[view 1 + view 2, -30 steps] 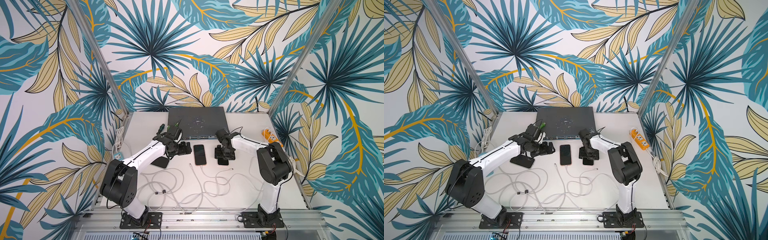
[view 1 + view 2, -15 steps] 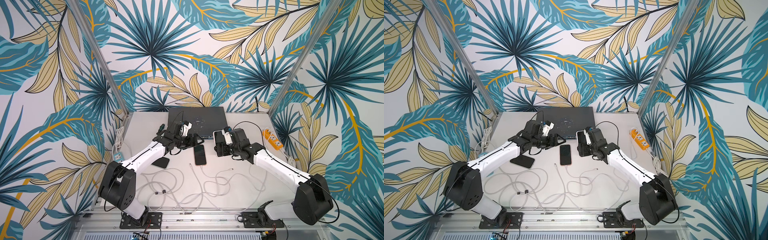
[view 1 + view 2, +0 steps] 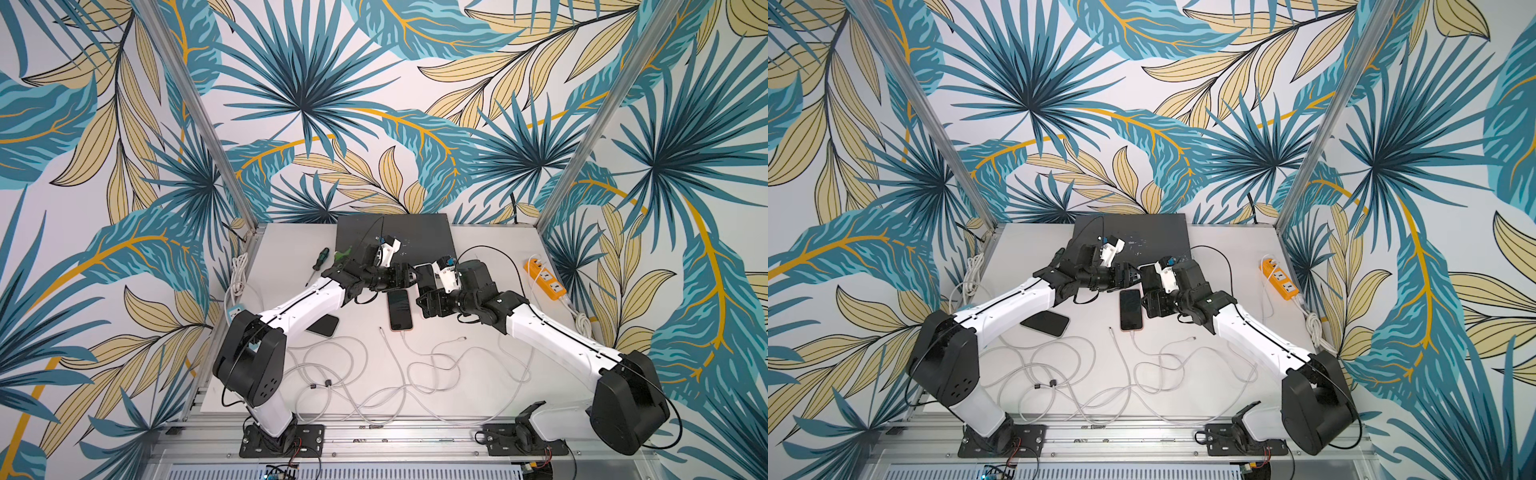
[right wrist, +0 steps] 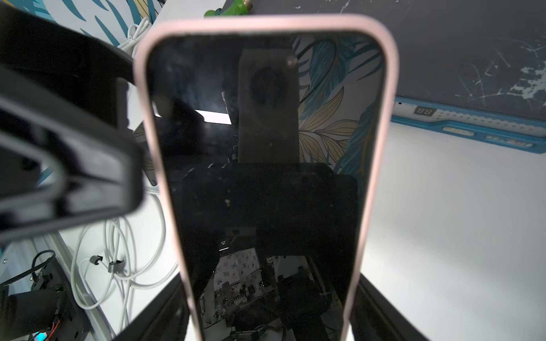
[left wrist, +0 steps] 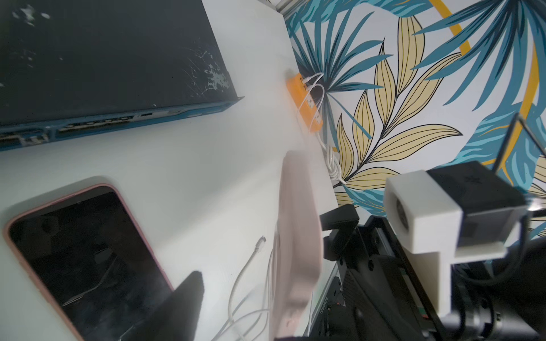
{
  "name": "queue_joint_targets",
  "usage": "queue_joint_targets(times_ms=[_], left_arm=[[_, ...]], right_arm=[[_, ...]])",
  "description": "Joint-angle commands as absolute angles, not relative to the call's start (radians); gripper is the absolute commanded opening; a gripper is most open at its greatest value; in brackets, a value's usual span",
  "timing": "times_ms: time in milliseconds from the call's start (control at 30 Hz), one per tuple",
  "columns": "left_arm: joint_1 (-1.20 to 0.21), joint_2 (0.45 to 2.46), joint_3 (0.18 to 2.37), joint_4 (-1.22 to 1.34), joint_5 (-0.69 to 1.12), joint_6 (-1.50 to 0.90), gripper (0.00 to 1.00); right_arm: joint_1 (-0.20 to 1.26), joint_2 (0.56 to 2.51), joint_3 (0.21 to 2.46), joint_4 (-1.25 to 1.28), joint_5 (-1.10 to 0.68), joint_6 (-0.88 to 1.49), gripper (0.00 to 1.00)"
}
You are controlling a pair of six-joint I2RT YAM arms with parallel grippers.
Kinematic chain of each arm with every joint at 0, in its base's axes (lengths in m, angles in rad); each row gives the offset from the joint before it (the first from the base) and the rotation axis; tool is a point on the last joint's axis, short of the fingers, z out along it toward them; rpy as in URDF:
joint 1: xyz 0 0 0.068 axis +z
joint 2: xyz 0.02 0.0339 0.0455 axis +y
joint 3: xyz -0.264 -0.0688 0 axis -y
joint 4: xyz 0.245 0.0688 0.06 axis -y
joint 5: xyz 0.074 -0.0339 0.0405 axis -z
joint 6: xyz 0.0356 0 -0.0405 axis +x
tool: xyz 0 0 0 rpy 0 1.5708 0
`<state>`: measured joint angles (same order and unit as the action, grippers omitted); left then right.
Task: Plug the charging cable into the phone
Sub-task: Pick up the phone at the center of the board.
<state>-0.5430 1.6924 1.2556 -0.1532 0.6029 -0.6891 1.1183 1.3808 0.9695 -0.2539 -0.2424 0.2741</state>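
Pink-cased phone [image 4: 266, 133] stands up, held in our R end effector [image 4: 269, 301]; our L end effector [image 3: 408, 277] is wide, just beside it.

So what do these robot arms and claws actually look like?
The left arm and right arm have white segments between bulky black joints, each on a black plate bolted to a metal rail. Thin black cables loop along them. The left gripper and right gripper are black, two-fingered, each carrying a white camera box.
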Motion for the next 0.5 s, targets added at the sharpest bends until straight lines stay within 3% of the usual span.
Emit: queue_joint_targets(times_ms=[0,267,467], left_arm=[[-0.559,1.726,1.291,-0.144,0.585,-0.674,0.75],[-0.578,1.764,1.329,-0.161,0.576,-0.659,0.59],[-0.58,1.77,1.331,-0.147,0.604,-0.656,0.31]], right_arm=[[1.124,1.367,1.006,-0.211,-0.287,0.282,0.62],[1.127,1.371,1.018,-0.21,-0.292,0.29,0.62],[1.127,1.388,1.029,-0.212,-0.299,0.295,0.62]])
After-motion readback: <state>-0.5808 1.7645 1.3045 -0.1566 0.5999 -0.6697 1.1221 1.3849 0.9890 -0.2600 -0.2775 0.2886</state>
